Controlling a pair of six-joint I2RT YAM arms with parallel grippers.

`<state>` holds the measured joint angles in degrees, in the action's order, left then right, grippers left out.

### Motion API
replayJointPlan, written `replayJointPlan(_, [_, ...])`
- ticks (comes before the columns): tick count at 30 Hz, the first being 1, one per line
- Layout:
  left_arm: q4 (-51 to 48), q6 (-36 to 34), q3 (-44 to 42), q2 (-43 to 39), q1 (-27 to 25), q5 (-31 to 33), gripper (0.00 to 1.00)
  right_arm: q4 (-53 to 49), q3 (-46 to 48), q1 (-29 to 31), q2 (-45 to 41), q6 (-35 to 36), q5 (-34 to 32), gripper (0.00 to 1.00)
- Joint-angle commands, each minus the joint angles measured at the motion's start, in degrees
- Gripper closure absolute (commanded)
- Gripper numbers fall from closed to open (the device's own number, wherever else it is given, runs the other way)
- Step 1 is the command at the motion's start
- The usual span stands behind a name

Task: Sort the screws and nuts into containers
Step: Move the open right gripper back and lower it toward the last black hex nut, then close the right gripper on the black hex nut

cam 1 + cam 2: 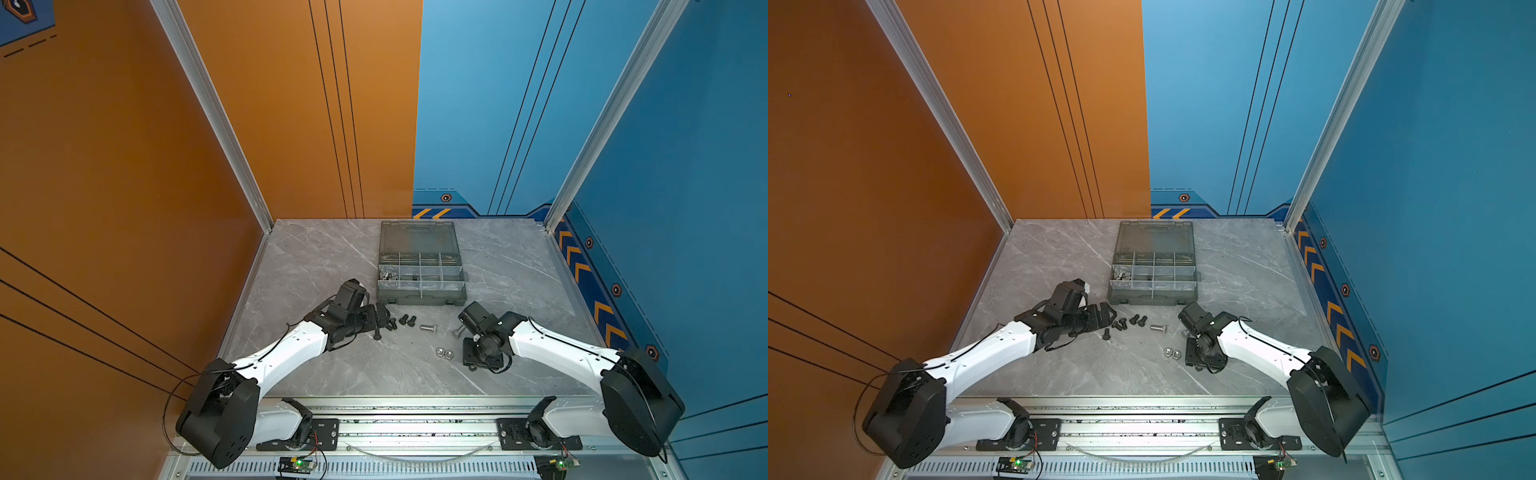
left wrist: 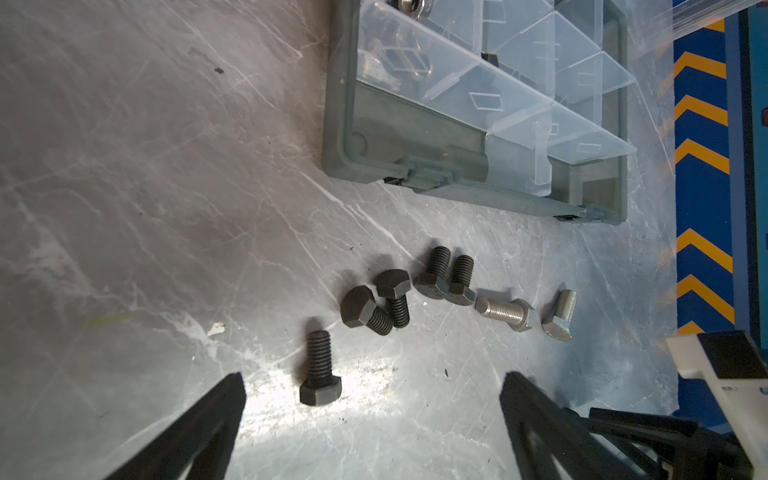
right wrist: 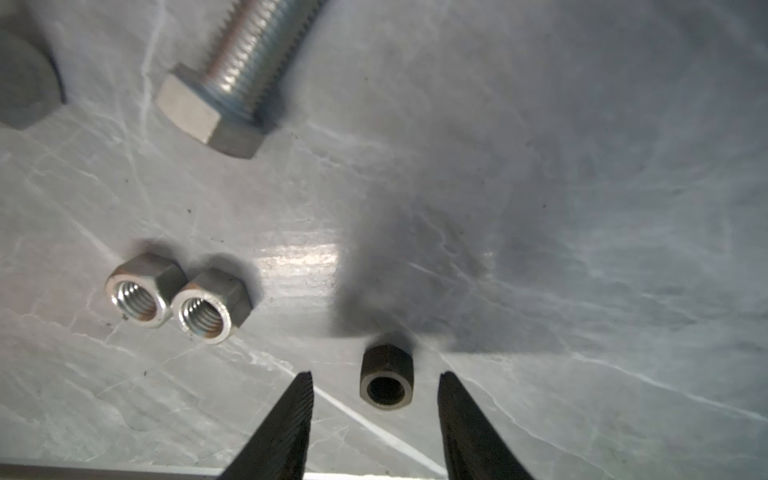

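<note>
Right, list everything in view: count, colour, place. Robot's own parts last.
black bolts: five, black, loose on the table in front of the case
silver bolts: two, silver, on the table beside the black bolts
silver hex nuts: two, silver, side by side on the table, nearer the front edge than the bolts
black hex nut: one, black, alone on the table, apart from the silver nuts
wing nuts: count unclear, silver, in a left-end compartment of the case
organiser case: one, dark grey, back middle of the table, lid open
table: one, grey marble pattern
left hand: one, black, open, by the black bolts
right hand: one, black, open, jaws either side of the black hex nut, not touching
</note>
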<state>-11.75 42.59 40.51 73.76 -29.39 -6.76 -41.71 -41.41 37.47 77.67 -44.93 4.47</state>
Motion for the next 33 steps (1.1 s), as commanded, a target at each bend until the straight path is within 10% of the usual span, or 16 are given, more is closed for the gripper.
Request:
replayJointPlan(1, [-0.03,0.32,0.27,0.51,0.01,-0.90,0.02,1.06,0.88,0.24,0.89,-0.87,-0.58,0.49])
replayJointPlan(33, [0.15,0.21,-0.25,0.80,0.08,-0.71,0.02,1.50,1.59,1.02,3.46,-0.85,-0.42,0.80])
